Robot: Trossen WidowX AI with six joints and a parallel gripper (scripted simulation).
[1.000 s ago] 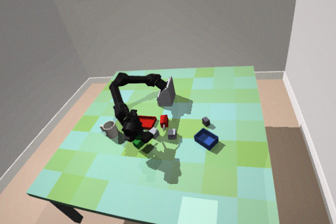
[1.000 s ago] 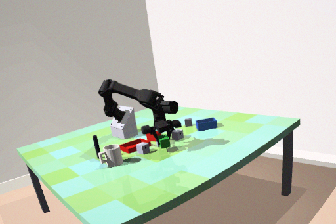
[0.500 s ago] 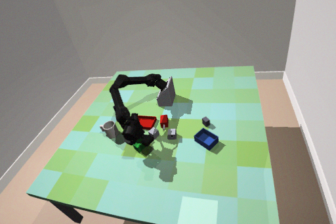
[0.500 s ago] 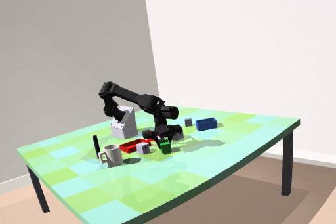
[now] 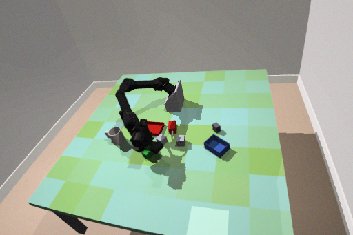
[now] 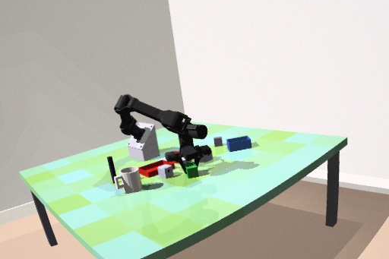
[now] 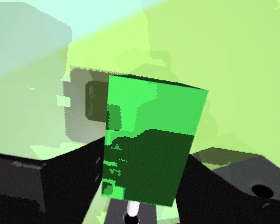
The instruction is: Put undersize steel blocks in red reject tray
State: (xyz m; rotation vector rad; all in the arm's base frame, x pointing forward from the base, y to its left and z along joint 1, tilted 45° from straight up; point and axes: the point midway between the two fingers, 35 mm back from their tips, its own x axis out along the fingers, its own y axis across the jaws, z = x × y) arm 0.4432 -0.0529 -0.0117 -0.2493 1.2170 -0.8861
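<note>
You have one black arm reaching out from its grey wedge-shaped mount (image 5: pixel 174 101) (image 6: pixel 144 147) near the far edge of the bench (image 5: pixel 241 194) (image 6: pixel 243 195) in the top view, elbow bent high, wrist dropping to a low gripper (image 5: pixel 149 149) (image 6: pixel 191 166) (image 7: pixel 143 141). Its fingers are closed on the green box-handled GO gauge (image 5: pixel 147 153) (image 6: pixel 192 170) (image 7: pixel 153 117), whose pale pin points at a grey bored block (image 7: pixel 117 212); you can't quite judge the gap from the wrist view.

The top view shows you two pale steel blocks, one (image 5: pixel 161 138) beside the gripper and another (image 5: pixel 180 140) farther toward the right edge, perhaps with more behind the arm. You also have one red shallow tray (image 5: pixel 161 129) (image 6: pixel 151 173), one red-handled gauge (image 5: pixel 172 126), one blue tray (image 5: pixel 216 146) (image 6: pixel 238 144), one dark grey cube (image 5: pixel 216 127) (image 6: pixel 218 141) and one mug (ribbed, off-white) (image 5: pixel 115 136) (image 6: pixel 131 181) toward the left edge.
</note>
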